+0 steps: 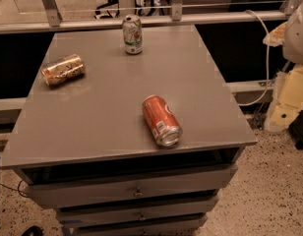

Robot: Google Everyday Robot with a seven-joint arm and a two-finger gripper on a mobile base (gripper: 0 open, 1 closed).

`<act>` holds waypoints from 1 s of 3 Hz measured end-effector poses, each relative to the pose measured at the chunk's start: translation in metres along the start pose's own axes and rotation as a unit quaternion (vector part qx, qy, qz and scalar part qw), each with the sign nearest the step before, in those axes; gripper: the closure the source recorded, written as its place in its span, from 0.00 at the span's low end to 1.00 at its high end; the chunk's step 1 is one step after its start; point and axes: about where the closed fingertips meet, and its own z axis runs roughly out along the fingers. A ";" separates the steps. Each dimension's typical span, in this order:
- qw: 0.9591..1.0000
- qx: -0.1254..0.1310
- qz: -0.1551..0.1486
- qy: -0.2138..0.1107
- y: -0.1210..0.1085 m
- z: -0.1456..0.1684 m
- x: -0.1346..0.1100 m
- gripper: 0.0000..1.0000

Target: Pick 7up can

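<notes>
The 7up can (133,34) stands upright near the far edge of the grey cabinet top (107,107). It has a whitish-silver body with green markings and a silver top. My arm and gripper (289,100) show as pale white and yellowish shapes at the right edge of the view. They are beyond the cabinet's right side, well apart from the 7up can, and hold nothing that I can see.
A red cola can (161,120) lies on its side near the front right of the top. An orange-gold patterned can (63,69) lies on its side at the left. The cabinet has drawers (136,191) below. A metal rail (141,21) and a white cable (266,53) run behind.
</notes>
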 end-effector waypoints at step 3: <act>0.997 -0.017 0.015 -0.074 -0.016 0.045 -0.028 0.00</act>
